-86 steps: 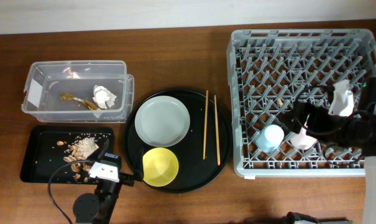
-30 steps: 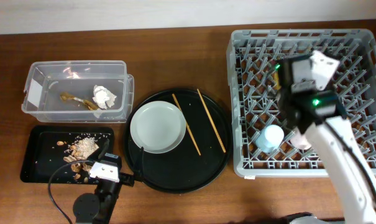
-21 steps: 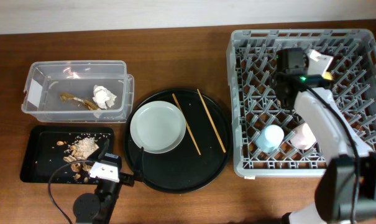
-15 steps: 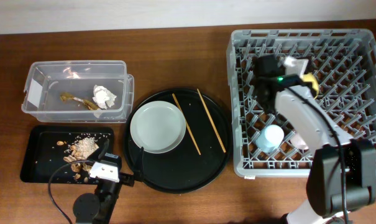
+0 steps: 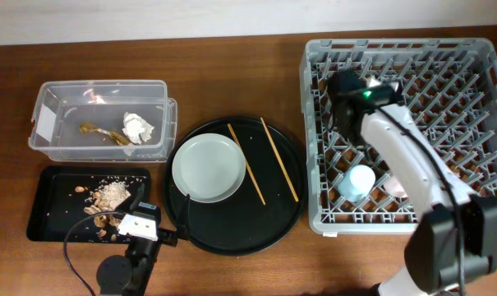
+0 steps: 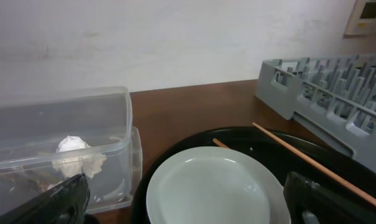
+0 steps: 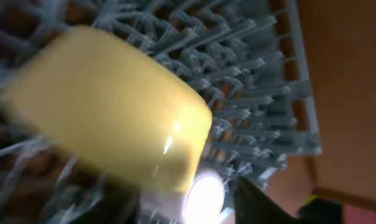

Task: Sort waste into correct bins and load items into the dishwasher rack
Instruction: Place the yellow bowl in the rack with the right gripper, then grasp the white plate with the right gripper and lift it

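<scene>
The yellow bowl (image 7: 107, 106) shows blurred in the right wrist view, lying against the pegs of the grey dishwasher rack (image 5: 478, 66). My right gripper (image 5: 347, 89) hangs over the rack's left half, its fingers apart just below the bowl. A blue cup (image 5: 359, 181) and a pink cup (image 5: 398, 186) stand in the rack. The grey plate (image 5: 205, 168) and two chopsticks (image 5: 278, 159) lie on the round black tray (image 5: 232, 234). My left gripper (image 6: 188, 208) stands wide open before the plate (image 6: 212, 186). Tissue (image 5: 137, 126) and wrapper (image 5: 100, 131) are in the clear box (image 5: 47, 99); food scraps (image 5: 107, 197) are on the black tray (image 5: 55, 222).
The left arm (image 5: 137, 238) sits at the table's front edge between the two black trays. The right arm's white link (image 5: 412, 164) crosses the rack diagonally, above the cups. Bare wooden tabletop (image 5: 232, 82) lies behind the round tray.
The yellow bowl has gone from the round tray into the rack, and plate and chopsticks have shifted. My right arm swung left over the rack and its jaws are less wide open. The left arm has not moved.
</scene>
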